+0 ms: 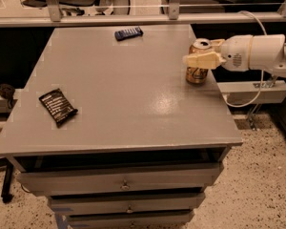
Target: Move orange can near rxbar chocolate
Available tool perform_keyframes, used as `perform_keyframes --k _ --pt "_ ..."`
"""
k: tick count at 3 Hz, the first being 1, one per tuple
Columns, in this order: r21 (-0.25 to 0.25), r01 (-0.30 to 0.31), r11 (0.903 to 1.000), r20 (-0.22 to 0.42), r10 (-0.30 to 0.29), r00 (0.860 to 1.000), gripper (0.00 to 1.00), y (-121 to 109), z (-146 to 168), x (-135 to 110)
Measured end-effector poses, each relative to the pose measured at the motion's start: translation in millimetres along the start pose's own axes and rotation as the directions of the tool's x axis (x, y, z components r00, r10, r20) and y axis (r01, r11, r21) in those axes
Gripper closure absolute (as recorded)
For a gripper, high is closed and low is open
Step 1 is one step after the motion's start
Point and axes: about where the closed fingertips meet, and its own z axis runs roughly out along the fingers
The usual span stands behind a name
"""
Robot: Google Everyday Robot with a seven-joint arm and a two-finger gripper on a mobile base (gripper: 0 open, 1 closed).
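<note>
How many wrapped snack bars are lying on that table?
2. The black rxbar chocolate lies near the left edge; a dark blue bar lies at the far edge. The claw is at the orange can on the right. None seems hidden.

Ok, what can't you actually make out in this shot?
All in the camera view:
- orange can: its middle is covered by the gripper, which is at the can by the table's right edge.
- rxbar chocolate: white print too small to read.
- blue bar at the far edge: label too small.
- robot arm: cut off by the right edge.
</note>
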Motion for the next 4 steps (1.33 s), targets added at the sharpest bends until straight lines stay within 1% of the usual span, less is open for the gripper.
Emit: perform_keyframes --k 1,2,3,4 --pt "-0.026 0.011 0.9996 0.05 -0.01 0.999 0.87 12 14 -22" --pt "-0.075 0.044 0.9962 0.113 -0.035 0.993 1.0 34 33 -61" --pt "-0.077 0.044 0.996 0.111 -0.036 0.993 1.0 35 34 -62" --pt "-0.101 0.066 0.9927 0.137 -0.052 0.989 1.0 54 66 -71"
